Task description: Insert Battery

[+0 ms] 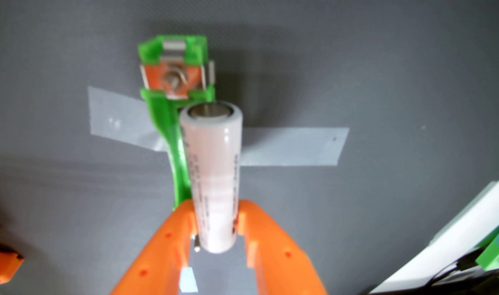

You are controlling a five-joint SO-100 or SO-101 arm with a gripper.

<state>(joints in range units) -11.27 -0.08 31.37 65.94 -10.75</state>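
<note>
In the wrist view my orange gripper (215,218) enters from the bottom edge and is shut on a white cylindrical battery (214,158). The battery lies lengthwise, its metal end pointing away toward the far end of a green battery holder (168,113). The holder is taped flat on the grey table and has a metal spring contact (173,79) on an orange plate at its far end. The battery hangs over the holder's right side and hides most of the holder's slot. Whether it touches the holder cannot be told.
Strips of clear tape (293,146) cross the grey table (384,71) under the holder. A white object with green parts and black cables (469,255) sits at the lower right. An orange part (1,261) shows at the lower left edge.
</note>
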